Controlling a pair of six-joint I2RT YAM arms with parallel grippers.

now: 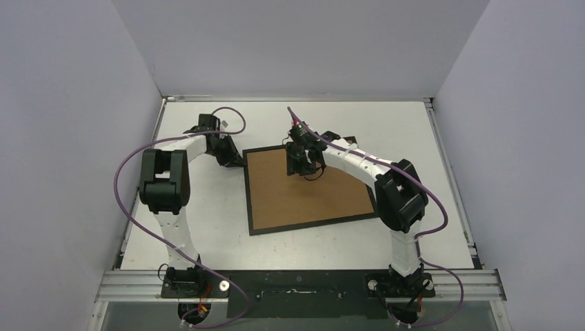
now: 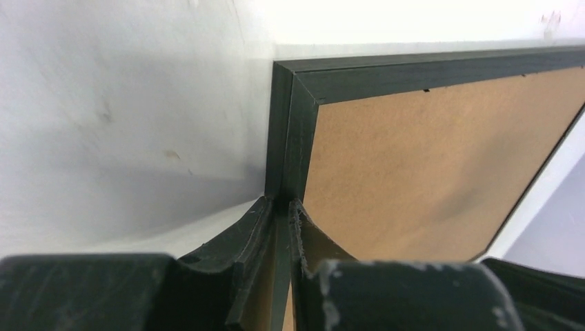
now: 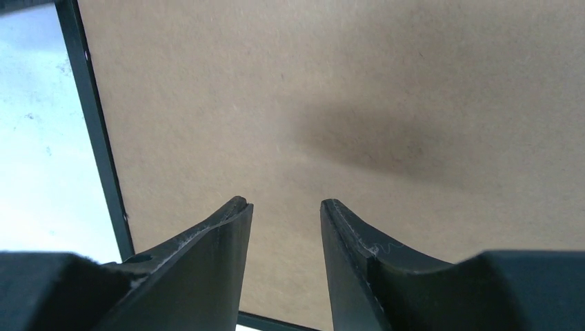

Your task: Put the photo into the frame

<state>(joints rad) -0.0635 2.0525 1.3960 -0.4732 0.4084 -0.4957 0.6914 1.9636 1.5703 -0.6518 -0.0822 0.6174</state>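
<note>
The thin black frame (image 1: pixel 249 200) lies flat on the white table with the brown cardboard backing (image 1: pixel 303 196) filling it. My left gripper (image 1: pixel 234 160) is at the frame's far left corner. In the left wrist view the left gripper (image 2: pixel 281 203) is shut on the frame's black side rail (image 2: pixel 284 138), one finger outside it and one on the backing (image 2: pixel 428 165). My right gripper (image 1: pixel 302 167) is over the far part of the backing. In the right wrist view the right gripper (image 3: pixel 283 203) is open and empty just above the backing (image 3: pixel 345 89). The photo is not in view.
The white table (image 1: pixel 207 234) is walled on three sides by grey panels. Both arm bases stand on the metal rail (image 1: pixel 303 284) at the near edge. The frame's black edge (image 3: pixel 90 117) shows left of the right gripper.
</note>
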